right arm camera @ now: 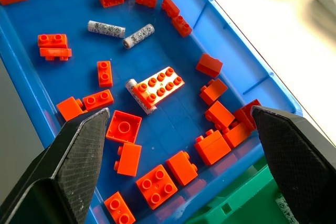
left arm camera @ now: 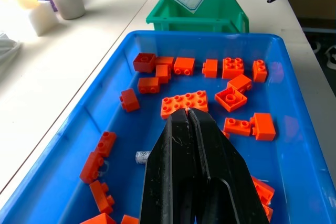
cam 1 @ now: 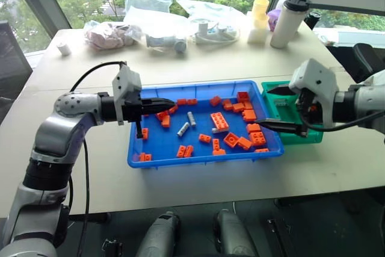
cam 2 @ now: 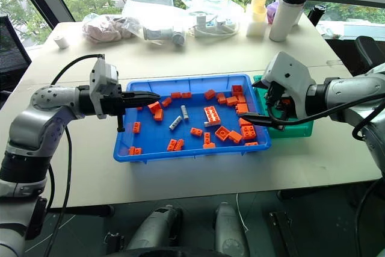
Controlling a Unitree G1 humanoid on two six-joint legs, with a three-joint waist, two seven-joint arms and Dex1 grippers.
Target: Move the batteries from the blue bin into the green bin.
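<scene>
The right gripper (cam 1: 278, 108) hangs with its fingers spread wide over the seam between the blue bin (cam 1: 150, 159) and the green bin (cam 1: 308, 138), nothing between them. Ahead of it, orange bricks (right arm camera: 156, 86) crowd the tray floor; one long brick lies against a battery (right arm camera: 137, 95). Two more batteries (right arm camera: 122, 32) lie farther out on bare blue floor. The left gripper (cam 1: 168, 100), fingers pressed together, reaches in from the tray's opposite end above bricks.
</scene>
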